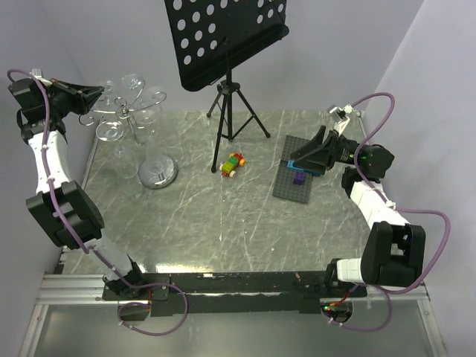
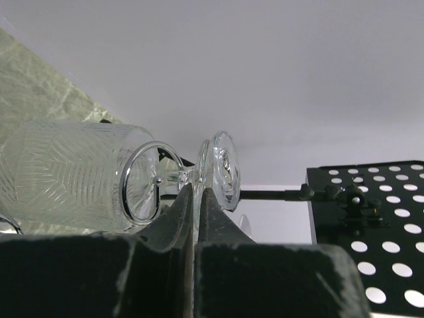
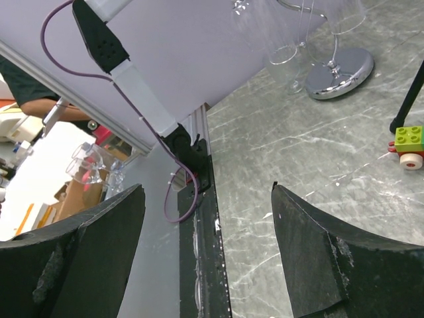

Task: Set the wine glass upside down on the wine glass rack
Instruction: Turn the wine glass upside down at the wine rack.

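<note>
Pinching the glass (image 2: 66,175) by its stem, the left gripper (image 2: 197,192) is closed tight, up by the top of the rack (image 1: 158,172). The glass lies across the jaws, bowl one side, foot the other. The right gripper (image 1: 305,156), spread wide, is far off.

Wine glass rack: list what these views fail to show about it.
Left wrist view: whether the left hand pinches the wine glass stem; its fingertips cover that spot.
Same view: wine glass rack shows one loop only; post and base out of frame.
Top external view: which hook takes the glass; clear glasses overlap.
Right wrist view: rack top cut by upper edge.
</note>
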{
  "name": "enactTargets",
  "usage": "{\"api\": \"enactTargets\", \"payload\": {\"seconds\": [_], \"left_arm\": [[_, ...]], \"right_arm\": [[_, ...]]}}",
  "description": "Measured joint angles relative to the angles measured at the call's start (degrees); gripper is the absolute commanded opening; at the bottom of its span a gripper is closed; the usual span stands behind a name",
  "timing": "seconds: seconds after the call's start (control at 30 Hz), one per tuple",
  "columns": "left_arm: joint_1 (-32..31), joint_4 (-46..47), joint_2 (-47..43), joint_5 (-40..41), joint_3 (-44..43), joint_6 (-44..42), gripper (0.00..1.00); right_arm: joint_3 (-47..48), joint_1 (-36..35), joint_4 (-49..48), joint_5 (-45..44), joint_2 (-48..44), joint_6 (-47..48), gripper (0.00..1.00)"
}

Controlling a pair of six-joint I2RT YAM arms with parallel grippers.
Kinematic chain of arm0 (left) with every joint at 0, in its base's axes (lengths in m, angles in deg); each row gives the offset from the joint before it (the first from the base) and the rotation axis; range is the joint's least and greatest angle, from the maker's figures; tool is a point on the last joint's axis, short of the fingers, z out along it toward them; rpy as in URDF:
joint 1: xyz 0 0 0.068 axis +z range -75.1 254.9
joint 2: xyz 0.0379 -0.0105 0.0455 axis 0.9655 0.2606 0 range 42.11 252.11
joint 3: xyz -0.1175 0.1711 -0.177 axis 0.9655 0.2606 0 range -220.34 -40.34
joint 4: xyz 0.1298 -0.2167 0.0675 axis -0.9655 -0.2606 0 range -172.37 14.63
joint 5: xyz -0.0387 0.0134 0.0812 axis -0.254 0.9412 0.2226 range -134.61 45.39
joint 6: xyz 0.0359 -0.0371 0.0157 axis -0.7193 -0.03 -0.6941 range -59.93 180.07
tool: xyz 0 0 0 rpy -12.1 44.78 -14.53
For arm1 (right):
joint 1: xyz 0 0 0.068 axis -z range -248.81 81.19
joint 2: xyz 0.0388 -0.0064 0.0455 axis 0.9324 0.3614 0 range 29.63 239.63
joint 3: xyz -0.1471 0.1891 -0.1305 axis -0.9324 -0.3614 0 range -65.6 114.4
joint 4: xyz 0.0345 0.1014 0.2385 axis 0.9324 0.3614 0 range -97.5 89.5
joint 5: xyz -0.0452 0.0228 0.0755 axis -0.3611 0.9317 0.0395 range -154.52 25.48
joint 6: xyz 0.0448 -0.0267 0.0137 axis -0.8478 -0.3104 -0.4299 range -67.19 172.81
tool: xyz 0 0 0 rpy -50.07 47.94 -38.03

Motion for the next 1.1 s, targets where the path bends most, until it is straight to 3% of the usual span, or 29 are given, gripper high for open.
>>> {"api": "enactTargets", "payload": {"seconds": [0.67, 1.1], "left_arm": [[1.7, 3.0, -1.3, -0.1, 3.3, 4.7, 0.01], [1.4, 0.9, 1.9, -1.0, -0.8, 4.9, 0.01]], "right_arm": [[-1.0, 0.0, 0.0, 0.0, -0.1, 0.4, 0.84], [-1.4, 0.0, 0.0, 0.0, -0.5, 0.8, 0.84]]}}
